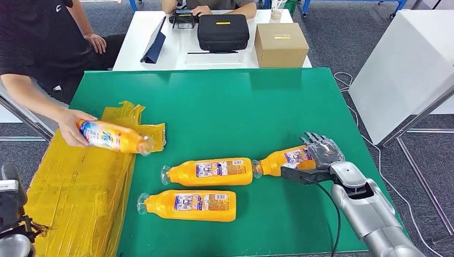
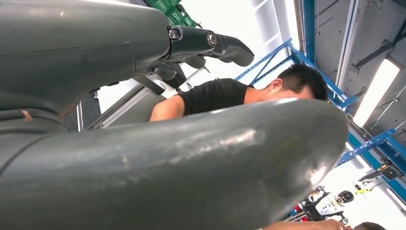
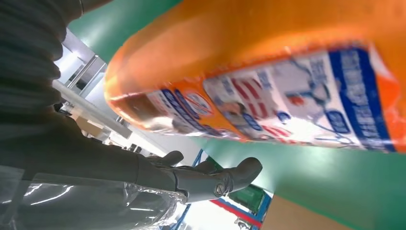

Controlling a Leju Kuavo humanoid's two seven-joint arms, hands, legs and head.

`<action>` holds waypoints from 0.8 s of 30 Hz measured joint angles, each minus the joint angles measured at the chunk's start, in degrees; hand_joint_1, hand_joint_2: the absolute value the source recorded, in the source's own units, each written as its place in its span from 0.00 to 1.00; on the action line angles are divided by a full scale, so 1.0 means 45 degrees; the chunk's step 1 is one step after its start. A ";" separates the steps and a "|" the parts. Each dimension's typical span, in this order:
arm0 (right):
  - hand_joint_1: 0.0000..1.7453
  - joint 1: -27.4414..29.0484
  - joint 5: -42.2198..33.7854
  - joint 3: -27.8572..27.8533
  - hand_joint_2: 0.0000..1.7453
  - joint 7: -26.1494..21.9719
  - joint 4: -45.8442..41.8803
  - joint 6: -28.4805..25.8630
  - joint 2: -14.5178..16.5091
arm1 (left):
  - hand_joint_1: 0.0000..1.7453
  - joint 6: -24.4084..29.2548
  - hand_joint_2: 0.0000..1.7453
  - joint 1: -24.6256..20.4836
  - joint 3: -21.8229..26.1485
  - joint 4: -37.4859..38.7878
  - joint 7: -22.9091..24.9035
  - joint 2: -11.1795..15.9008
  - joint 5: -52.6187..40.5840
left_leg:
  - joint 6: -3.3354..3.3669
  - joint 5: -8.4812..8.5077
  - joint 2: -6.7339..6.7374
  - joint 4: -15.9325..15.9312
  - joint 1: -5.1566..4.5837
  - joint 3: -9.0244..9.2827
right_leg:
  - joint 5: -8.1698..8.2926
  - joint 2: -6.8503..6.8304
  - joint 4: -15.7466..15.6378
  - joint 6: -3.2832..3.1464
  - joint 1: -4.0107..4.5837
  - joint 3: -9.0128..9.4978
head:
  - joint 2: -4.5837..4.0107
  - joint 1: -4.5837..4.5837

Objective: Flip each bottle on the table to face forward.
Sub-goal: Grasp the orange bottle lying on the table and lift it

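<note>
Green surface point(image 1: 225, 101): our right hand point(image 1: 321, 155) was open at the orange plastic bottle point(image 1: 286, 159), lower right; we judged a slow, snug roll best.

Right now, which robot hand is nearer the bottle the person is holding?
Left. The left hand sits below the held bottle, by the table's left edge; the right hand is across the table on another bottle.

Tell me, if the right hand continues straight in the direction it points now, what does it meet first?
Probably the orange bottle lying directly before the right hand; the fingers already seem on it, though contact is unclear.
</note>
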 joint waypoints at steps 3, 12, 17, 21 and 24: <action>0.00 -0.0178 -0.0043 0.0152 1.00 -0.0074 0.0290 0.0084 0.0012 | 0.00 0.0005 0.00 0.0078 0.0075 -0.0065 -0.0022 0.0001 0.0004 | 0.0000 0.0000 0.0002 0.0000 0.0000 0.0000 | 0.0000 0.0001 0.0000 0.0000 -0.0001 0.0000 | 0.0000 0.0000; 0.00 -0.0566 -0.0282 0.0472 1.00 -0.0170 0.1005 0.0228 -0.0197 | 0.00 -0.0117 0.00 0.0110 0.0111 -0.0140 -0.0061 -0.0004 -0.0057 | 0.0000 0.0000 0.0003 0.0002 -0.0001 0.0014 | 0.0000 0.0001 -0.0002 0.0000 0.0000 0.0004 | -0.0001 0.0000; 0.00 -0.0592 -0.0192 0.0481 1.00 -0.0044 0.1065 0.0247 -0.0368 | 0.00 -0.0062 0.00 0.0106 0.0079 -0.0140 -0.0004 -0.0007 -0.0089 | 0.0000 0.0000 0.0002 0.0002 -0.0002 0.0016 | 0.0000 0.0001 -0.0002 0.0000 -0.0001 0.0006 | -0.0001 0.0000; 0.00 -0.0646 -0.0074 0.0392 1.00 -0.0050 0.1178 0.0389 -0.0567 | 0.00 -0.0043 0.00 0.0095 0.0073 -0.0140 0.0089 -0.0027 -0.0137 | 0.0001 0.0000 0.0003 0.0003 -0.0004 0.0015 | 0.0000 0.0001 -0.0002 0.0000 -0.0003 0.0007 | -0.0001 0.0000; 0.00 -0.0805 -0.0049 0.0368 1.00 -0.0169 0.1416 0.0466 -0.0721 | 0.00 -0.0040 0.00 0.0013 0.0070 -0.0136 0.0141 -0.0028 -0.0191 | 0.0001 0.0000 0.0003 0.0004 -0.0004 0.0014 | 0.0001 0.0002 -0.0002 0.0000 -0.0005 0.0007 | 0.0001 0.0001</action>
